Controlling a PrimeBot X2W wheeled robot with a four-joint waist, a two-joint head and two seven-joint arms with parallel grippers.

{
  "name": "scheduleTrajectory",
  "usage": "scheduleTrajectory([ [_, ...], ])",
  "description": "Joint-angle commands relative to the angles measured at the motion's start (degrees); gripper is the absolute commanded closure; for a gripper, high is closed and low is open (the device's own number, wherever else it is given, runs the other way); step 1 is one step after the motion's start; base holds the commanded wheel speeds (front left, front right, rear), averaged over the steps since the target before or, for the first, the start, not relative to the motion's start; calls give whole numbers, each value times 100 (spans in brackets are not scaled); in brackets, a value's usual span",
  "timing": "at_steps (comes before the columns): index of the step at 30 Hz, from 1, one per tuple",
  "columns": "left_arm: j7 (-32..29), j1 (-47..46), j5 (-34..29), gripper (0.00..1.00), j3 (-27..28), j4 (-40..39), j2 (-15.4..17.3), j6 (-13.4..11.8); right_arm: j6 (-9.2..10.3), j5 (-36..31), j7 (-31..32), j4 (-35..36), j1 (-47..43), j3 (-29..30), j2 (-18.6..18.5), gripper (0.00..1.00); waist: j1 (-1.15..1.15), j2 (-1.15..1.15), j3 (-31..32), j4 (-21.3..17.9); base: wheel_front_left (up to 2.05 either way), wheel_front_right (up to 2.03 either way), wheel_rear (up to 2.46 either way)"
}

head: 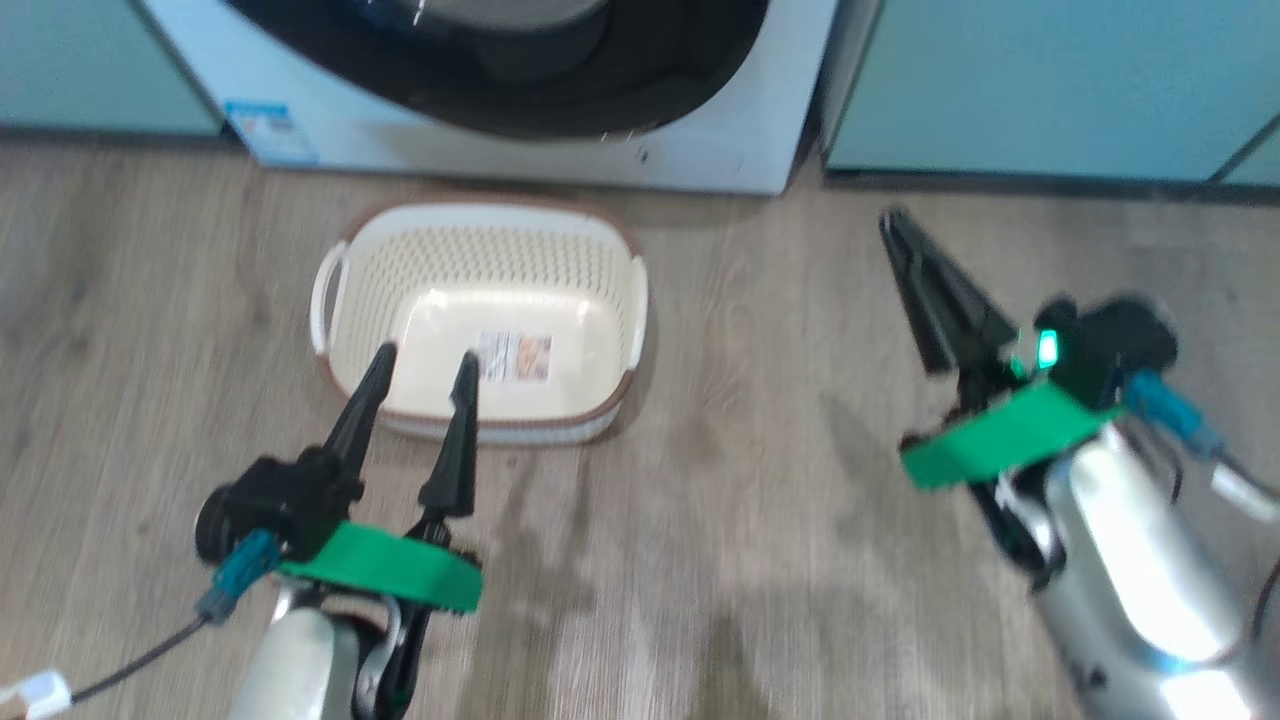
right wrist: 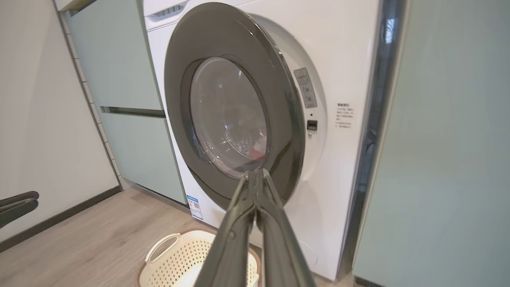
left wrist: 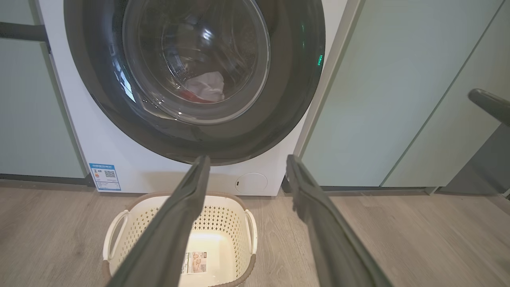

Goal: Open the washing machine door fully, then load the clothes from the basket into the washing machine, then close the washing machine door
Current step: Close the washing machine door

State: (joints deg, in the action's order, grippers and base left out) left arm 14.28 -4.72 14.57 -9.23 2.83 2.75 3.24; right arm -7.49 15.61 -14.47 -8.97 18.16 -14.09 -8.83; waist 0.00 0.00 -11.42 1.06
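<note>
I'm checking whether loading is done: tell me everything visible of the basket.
The basket is a rectangular tub of cream-white perforated plastic with a brown woven-look rim and two white side handles. It stands upright on the wood-look floor just before the washing machine, empty, a printed label on its bottom. Only the floor touches it.

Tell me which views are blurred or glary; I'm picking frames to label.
Head view: motion-blurred throughout, the right gripper smeared, glare on its forearm. Left wrist view: sharp, bright reflections on the washing machine door glass. Right wrist view: sharp, with wide-angle bending of the cabinet edges.
</note>
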Motion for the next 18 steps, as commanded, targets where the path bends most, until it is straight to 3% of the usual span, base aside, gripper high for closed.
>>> scheduleTrajectory([
  [1, 72, -287, 17, 0, 102, -235, 13, -61, 0, -37, -52, 128, 347, -205, -121, 100, 0, 0, -475, 348, 0, 0, 0],
  [11, 72, -859, 309, 0, -344, -340, 13, -250, 0, 112, -52, -631, 2668, -1373, -1255, 100, 0, 0, -1413, 1071, 0, 0, 0],
  [18, 72, -1004, 698, 0, -416, -436, 13, -355, 0, 195, -52, -1515, 3846, -1607, -1623, 100, 0, 0, -1704, 1443, 0, 0, 0],
])
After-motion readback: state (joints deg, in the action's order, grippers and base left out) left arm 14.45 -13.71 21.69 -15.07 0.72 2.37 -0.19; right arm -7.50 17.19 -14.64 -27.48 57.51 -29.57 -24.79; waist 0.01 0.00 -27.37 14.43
